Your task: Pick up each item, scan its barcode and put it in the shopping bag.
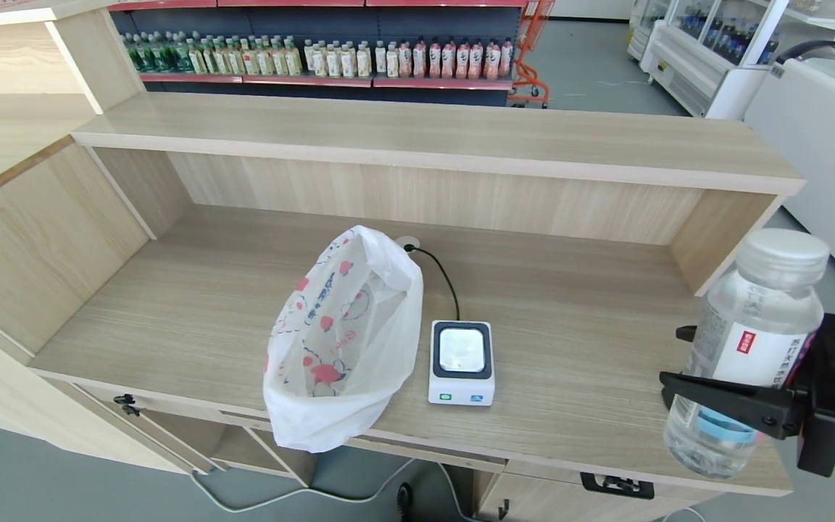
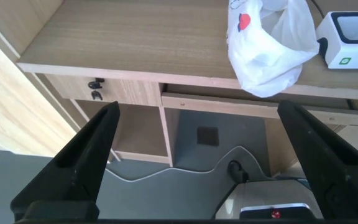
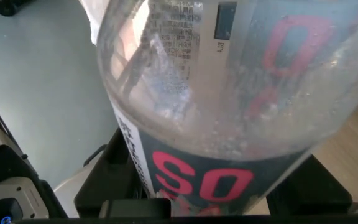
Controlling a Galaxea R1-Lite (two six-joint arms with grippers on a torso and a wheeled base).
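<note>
My right gripper point(image 1: 733, 384) is shut on a clear water bottle point(image 1: 751, 348) with a white cap and a red-and-white label, held upright above the counter's right front corner. Up close the bottle point(image 3: 229, 93) shows its label and the liquid inside. A white plastic shopping bag point(image 1: 341, 337) with red print lies open on the counter, its mouth sagging over the front edge. Beside it on the right sits a white barcode scanner point(image 1: 462, 360) with a dark window and a black cable. My left gripper point(image 2: 197, 162) is open, raised in front of the counter, with the bag point(image 2: 269, 50) and scanner point(image 2: 350, 37) lower than it.
The wooden counter point(image 1: 577, 333) has a raised back shelf and side walls. A drawer with a black handle point(image 1: 617, 484) sits under the right front edge, and a key lock point(image 2: 96, 87) under the left. Shelves of drink bottles point(image 1: 316, 58) and freezers stand beyond.
</note>
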